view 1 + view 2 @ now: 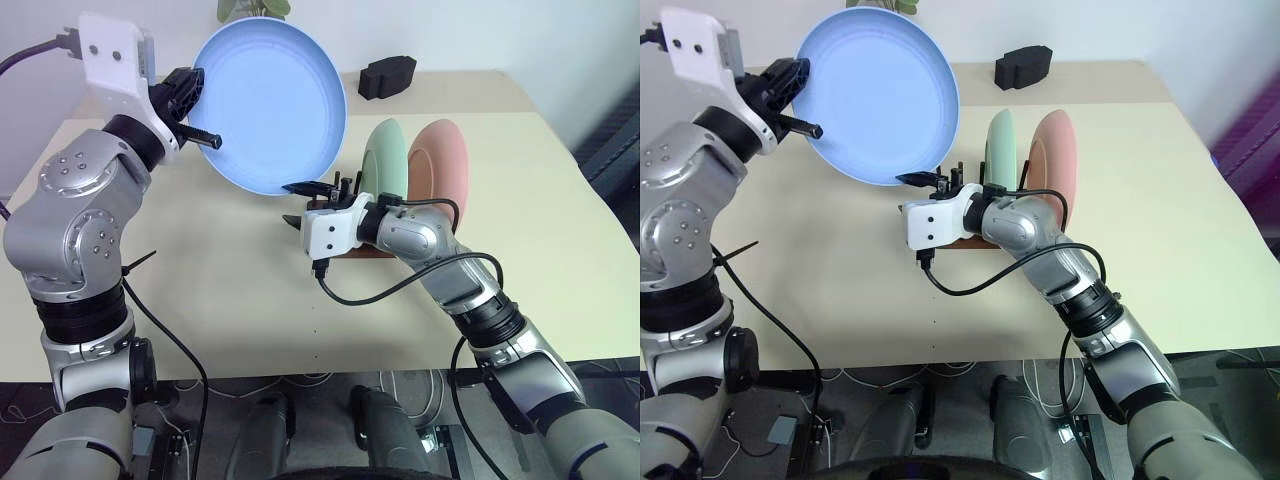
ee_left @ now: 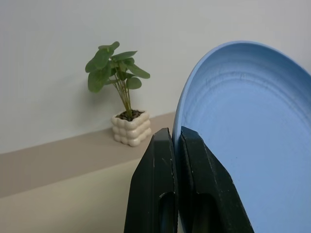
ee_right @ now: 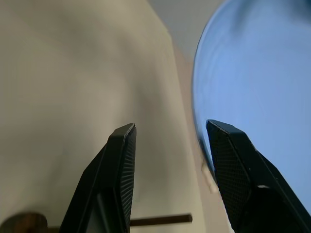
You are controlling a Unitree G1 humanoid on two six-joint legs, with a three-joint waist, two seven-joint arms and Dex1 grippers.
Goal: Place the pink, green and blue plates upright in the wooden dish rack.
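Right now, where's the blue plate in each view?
Left eye: blue plate upper centre, held up by left gripper.
Right eye: upper left of centre, above the wooden dish rack.
Left wrist: right side, rim clamped between fingers.
Right wrist: upper right, beside open right gripper.
Shared landmark: the plate's rim.

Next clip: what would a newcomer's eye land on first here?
The big blue plate, held up in the air at its rim by the shut left end effector, over the far left part of the table. Next, the green plate and pink plate standing upright side by side in the wooden dish rack. The right end effector sits open just under the blue plate's lower edge.
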